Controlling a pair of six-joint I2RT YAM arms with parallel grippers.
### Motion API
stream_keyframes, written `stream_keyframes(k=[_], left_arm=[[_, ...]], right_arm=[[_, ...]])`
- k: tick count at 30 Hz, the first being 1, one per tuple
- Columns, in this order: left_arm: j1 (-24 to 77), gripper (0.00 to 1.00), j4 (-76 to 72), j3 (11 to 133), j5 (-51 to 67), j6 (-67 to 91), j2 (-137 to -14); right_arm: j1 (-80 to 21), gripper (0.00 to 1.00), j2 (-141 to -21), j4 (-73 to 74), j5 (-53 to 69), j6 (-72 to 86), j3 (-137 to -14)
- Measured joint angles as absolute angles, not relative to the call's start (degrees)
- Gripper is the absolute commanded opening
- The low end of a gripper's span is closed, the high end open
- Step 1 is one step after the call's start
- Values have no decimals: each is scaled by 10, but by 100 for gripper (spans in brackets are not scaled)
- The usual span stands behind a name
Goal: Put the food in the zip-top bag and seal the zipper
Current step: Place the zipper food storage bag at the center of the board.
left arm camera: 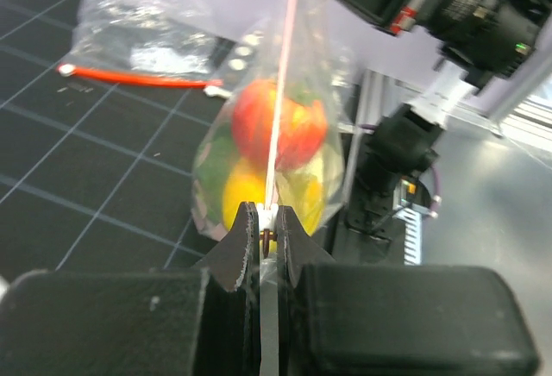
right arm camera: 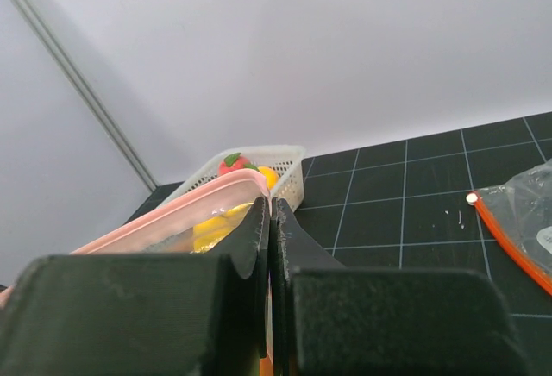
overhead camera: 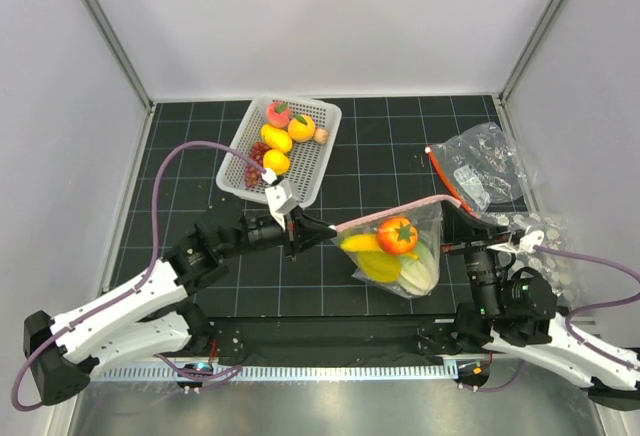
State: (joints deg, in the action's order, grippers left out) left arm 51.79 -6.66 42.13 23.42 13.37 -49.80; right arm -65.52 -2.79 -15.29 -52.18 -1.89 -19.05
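The clear zip-top bag point(overhead camera: 428, 222) hangs above the mat, stretched between both grippers by its pink zipper point(overhead camera: 390, 212). My left gripper point(overhead camera: 331, 228) is shut on the zipper's left end, and my right gripper point(overhead camera: 457, 205) is shut on its right end. Inside the bag lie an orange-red round fruit point(overhead camera: 397, 235), a yellow banana point(overhead camera: 366, 244) and a pale green cabbage point(overhead camera: 421, 272). The left wrist view shows the zipper point(left arm camera: 285, 91) edge-on, running from the left gripper point(left arm camera: 267, 222) past the fruit point(left arm camera: 259, 122). In the right wrist view, the strip point(right arm camera: 190, 209) leads away from the right gripper point(right arm camera: 270, 208).
A white basket point(overhead camera: 318, 182) at the back centre holds more food: a pink peach point(overhead camera: 279, 113), an orange fruit point(overhead camera: 301, 127), yellow pieces point(overhead camera: 276, 139) and dark grapes point(overhead camera: 257, 156). A second clear bag point(overhead camera: 482, 168) with an orange-red strip lies at the right.
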Motion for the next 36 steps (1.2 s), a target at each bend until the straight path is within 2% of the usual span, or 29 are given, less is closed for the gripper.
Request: stream_keyframes(k=[5,11,18,19,21,22,23,24,25,28,31,36], left_arm=[[519,0,-15,443,112,152,-498],[517,0,56,448,-86,175,-485],[519,2,88,448,-217,197,-447],[520,9,94,449,-235,199,-450],[519,18,105,451,-269,203,-462],[519,36,115,453,-291,204,-472],[517,47,123,455,-310,203,-481],[516,53,132,459,-330,204,-495],[514,67,140,463,-346,208,-506],[512,79,160,478,-381,218,-529],[512,84,164,479,-392,224,-519],[512,90,149,469,-396,226,-455]], right_arm=[[-651,1,-124,-197,-533,-44,-203],[-592,1,-404,-227,-516,-63,-321],[-405,3,-595,-184,-235,97,-411],[-386,7,-623,-181,-196,117,-430],[-365,40,-665,-179,-147,143,-461],[-357,61,-683,-177,-131,153,-477],[-352,87,-697,-175,-119,160,-489],[-347,92,-710,-172,-107,169,-501],[-344,95,-718,-161,-96,172,-513],[-342,97,-724,-117,-80,197,-543],[-343,98,-708,-66,-86,242,-565],[-344,99,-615,10,-176,307,-541]])
